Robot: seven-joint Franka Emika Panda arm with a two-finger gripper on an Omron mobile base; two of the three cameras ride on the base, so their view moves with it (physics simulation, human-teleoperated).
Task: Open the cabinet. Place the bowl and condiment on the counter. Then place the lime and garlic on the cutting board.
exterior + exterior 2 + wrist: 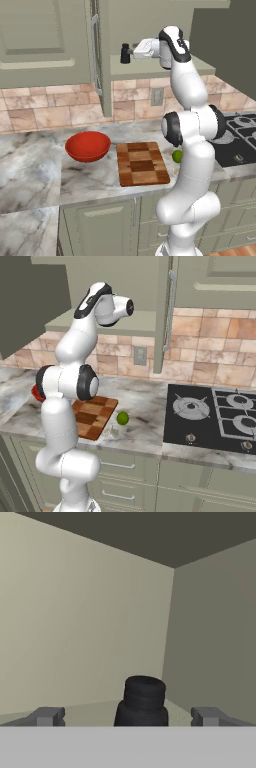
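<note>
The cabinet [145,20] stands open, its doors swung out. On its shelf [150,67] is the condiment [125,53], a small black bottle. My gripper [133,50] is open at the bottle; in the hand view the condiment [142,704] stands between the two spread fingertips [47,716], apart from both. The red bowl [88,145] sits on the counter [30,165], left of the chequered cutting board [142,163]. The lime [122,418] and the whitish garlic [114,431] lie on the counter just right of the cutting board [92,415].
A black gas stove [215,416] is set into the counter at the right. The open cabinet door [102,60] stands edge-on just left of the gripper, with its long silver handle [95,55]. A wall socket [157,96] sits in the tiled backsplash.
</note>
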